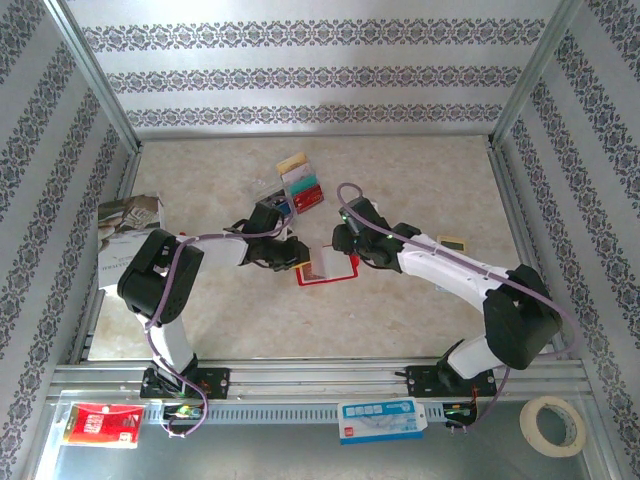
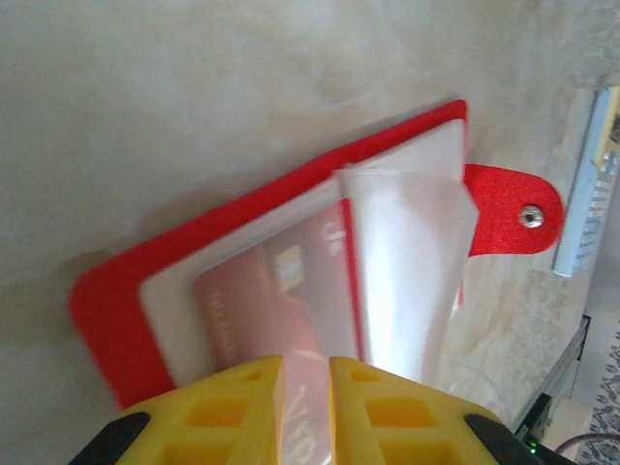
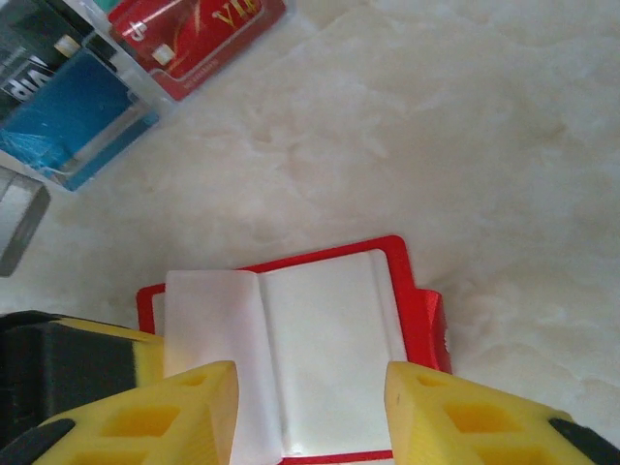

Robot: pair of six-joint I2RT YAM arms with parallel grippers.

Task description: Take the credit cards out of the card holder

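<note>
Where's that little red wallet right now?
In the top view the card holder lies open mid-table between the left gripper and right gripper, with the credit cards beyond it.

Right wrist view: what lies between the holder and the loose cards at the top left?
Bare table. In the right wrist view, nothing sits on the stretch between the holder and the cards.

The holder's (image 2: 107,300) pocketed card (image 2: 262,291) is blurred behind clear plastic, print unreadable, its near end lost between the left hand's (image 2: 305,412) fingers (image 2: 228,407). Picture edges cut the blue card (image 3: 68,126) and red card (image 3: 194,39). From above, the right hand (image 1: 338,252) covers part of the holder.
</note>
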